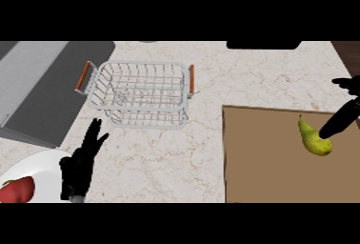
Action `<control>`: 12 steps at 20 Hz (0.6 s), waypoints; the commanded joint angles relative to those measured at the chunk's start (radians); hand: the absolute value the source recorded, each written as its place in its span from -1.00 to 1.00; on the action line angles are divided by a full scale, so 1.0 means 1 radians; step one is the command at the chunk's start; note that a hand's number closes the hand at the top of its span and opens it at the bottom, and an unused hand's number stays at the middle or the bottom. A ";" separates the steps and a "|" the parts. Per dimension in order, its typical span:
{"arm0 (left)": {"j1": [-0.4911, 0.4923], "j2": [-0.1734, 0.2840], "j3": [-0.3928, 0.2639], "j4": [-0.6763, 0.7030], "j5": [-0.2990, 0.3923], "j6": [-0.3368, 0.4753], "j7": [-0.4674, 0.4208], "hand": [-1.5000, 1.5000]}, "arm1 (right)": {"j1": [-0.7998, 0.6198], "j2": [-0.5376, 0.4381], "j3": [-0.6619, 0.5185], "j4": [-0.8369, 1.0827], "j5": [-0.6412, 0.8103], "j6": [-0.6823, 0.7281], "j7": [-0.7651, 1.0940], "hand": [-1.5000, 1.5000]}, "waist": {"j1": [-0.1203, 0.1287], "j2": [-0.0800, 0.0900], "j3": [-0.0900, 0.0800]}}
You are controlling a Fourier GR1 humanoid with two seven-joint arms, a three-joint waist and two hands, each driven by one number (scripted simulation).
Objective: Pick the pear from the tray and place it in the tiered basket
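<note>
The yellow-green pear [314,138] lay on the flat brown tray [274,176], its lower end just under the tip of one dark finger [336,125] of the right hand [349,100], whose fingers were spread, not closed round it. The white wire tiered basket with orange handles [139,94] stood well apart, just beyond the straight, relaxed fingers of the left hand [79,167], beside a white plate [35,171] holding a red fruit [17,189].
</note>
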 commanded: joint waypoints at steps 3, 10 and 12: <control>0.044 -0.002 0.003 0.040 -0.010 -0.021 0.002 0.00 | -0.029 0.119 0.031 0.044 0.044 0.011 0.105 -1.00 | -0.004 0.005 -0.006; -0.021 -0.046 -0.010 0.049 -0.042 0.020 0.075 0.00 | -0.095 0.170 0.067 0.155 0.035 0.108 0.149 -1.00 | -0.005 0.007 -0.006; 0.016 0.015 0.019 -0.008 -0.024 -0.015 0.087 0.00 | -0.091 0.120 0.066 0.153 0.005 0.179 0.164 -1.00 | -0.004 0.004 -0.006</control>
